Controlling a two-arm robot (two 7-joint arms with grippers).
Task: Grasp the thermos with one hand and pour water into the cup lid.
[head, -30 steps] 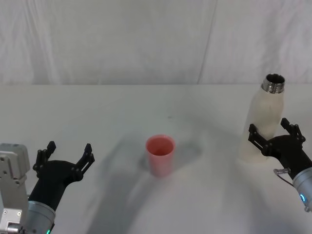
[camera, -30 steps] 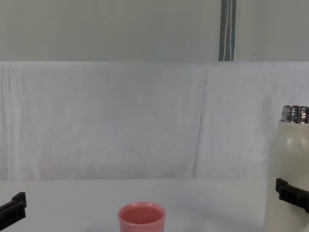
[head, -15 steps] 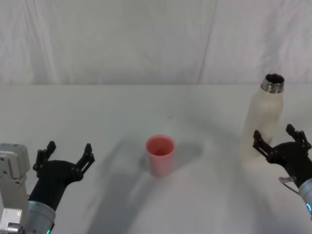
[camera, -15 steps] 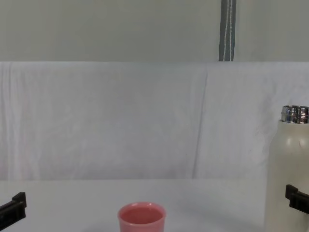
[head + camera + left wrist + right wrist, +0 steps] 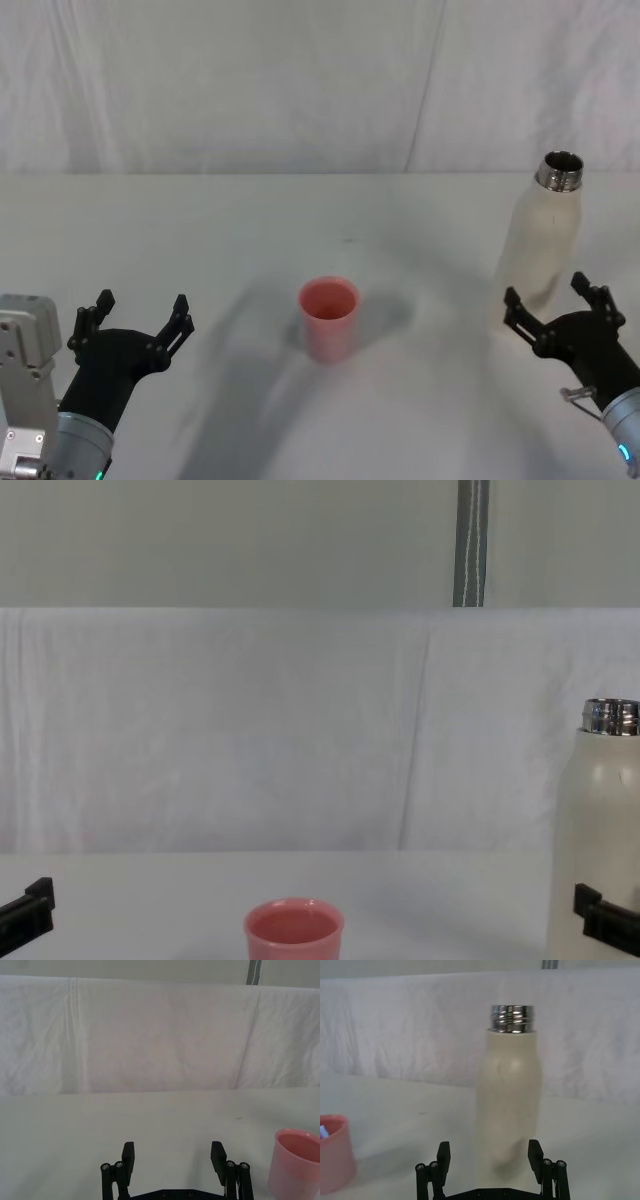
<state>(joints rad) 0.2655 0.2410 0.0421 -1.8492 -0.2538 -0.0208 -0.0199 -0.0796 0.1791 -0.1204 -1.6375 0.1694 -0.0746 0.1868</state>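
- Near the middle of the white table (image 5: 200, 230) stands the pink cup lid (image 5: 329, 318), upright with its mouth up. It serves as the landmark for everything below.
- Off to the robot's right of the cup lid, and a little farther back, stands the thermos (image 5: 540, 243). It is a tall cream bottle, upright, with its steel neck uncapped. The two are well apart, with bare table between them.
- Just in front of the thermos, on the side nearest the robot, sits the right gripper (image 5: 553, 311). Its black fingers are spread apart and hold nothing. In the right wrist view the bottle's lower body stands beyond the two fingertips and lined up with the gap between them, so the jaws are no longer around it. The gripper is backing away from the bottle, having let go of it.
- The open neck and the upright cup lid suit a pour: the bottle would only have needed lifting, carrying across to the cup lid and tilting.
- Well to the robot's left of the cup lid, low over the table, the left gripper (image 5: 136, 320) is parked with its fingers spread and empty. It touches nothing and seems to have no part in this step.
- Behind the cup lid, a white cloth backdrop (image 5: 300, 80) hangs along the far edge of the table.
- No water can be made out inside the cup lid, but the pour looks already done.
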